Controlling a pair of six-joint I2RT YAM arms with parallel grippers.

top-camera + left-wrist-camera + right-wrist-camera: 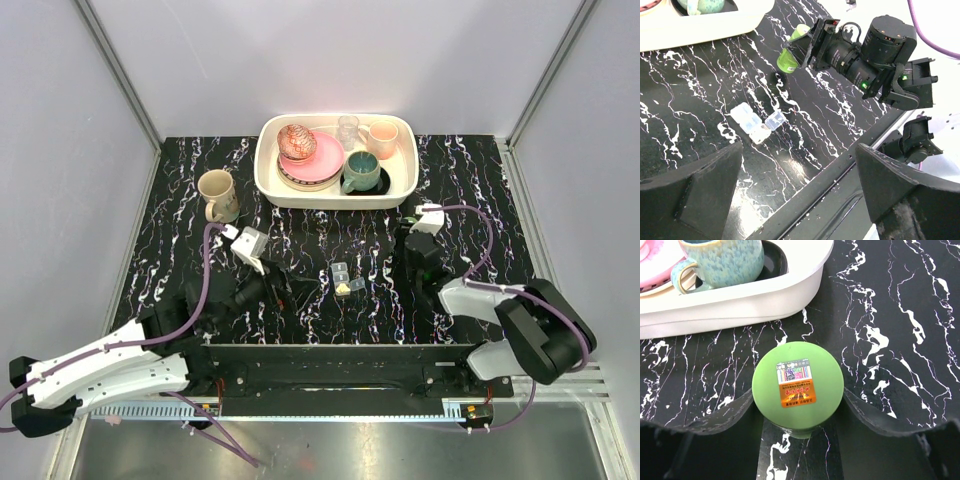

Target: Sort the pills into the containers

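The containers (345,278) (752,122), a short strip of clear square compartments, lie mid-table with one small clear piece (775,120) beside them. The pills (343,288) show as a yellowish cluster at the strip's near end. My left gripper (300,288) (797,200) is open just left of the strip, nothing between its fingers (690,195). My right gripper (418,262) (797,399) is shut on a small green bottle (797,385) (788,60), held tilted above the table to the right of the strip, its flat stickered face towards the wrist camera.
A white tray (335,200) (740,305) at the back holds a pink plate, a teal mug (362,172) (720,260), a glass and a pink cup. A beige mug (217,195) stands back left. A black rail (840,190) runs along the near edge.
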